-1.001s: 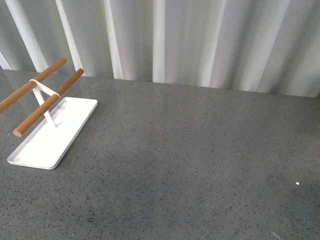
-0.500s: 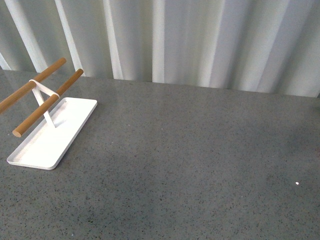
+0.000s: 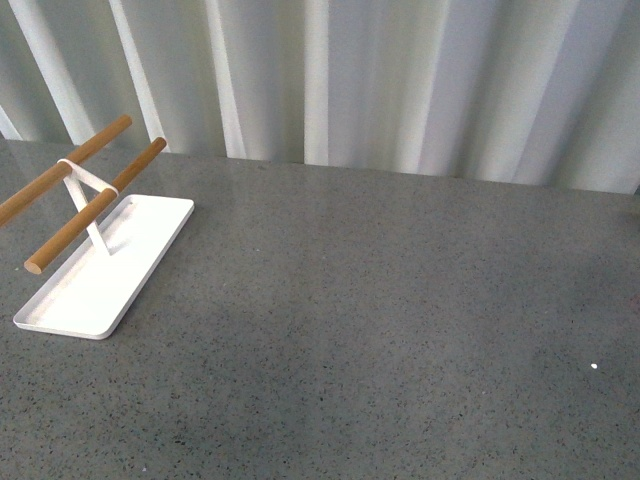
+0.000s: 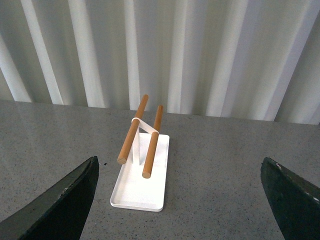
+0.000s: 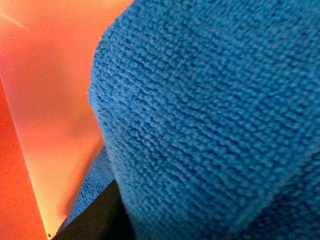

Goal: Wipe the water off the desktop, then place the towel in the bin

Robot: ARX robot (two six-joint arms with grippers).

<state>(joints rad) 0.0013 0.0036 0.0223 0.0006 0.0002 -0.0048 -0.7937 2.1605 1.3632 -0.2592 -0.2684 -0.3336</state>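
Note:
The blue towel (image 5: 210, 120) fills most of the right wrist view, very close to the camera. My right gripper is shut on it, and only one dark fingertip (image 5: 97, 220) shows under the cloth. An orange, smooth surface (image 5: 45, 90) lies behind the towel; I cannot tell if it is the bin. The dark grey speckled desktop (image 3: 400, 300) spreads across the front view, where neither arm, towel nor bin shows. No water is visible on it. My left gripper (image 4: 177, 210) hangs open above the desktop, its dark fingers (image 4: 60, 200) wide apart and nothing between them.
A white tray (image 3: 150, 235) stands at the desktop's left, holding a small white stand with two wooden rods (image 3: 95, 205). In the left wrist view the tray (image 4: 145, 197) lies ahead of the fingers. White pleated curtains (image 3: 400, 80) close off the back.
A faint shadow at the desktop's lower right in the front view has faded. Tray and rods have not moved.

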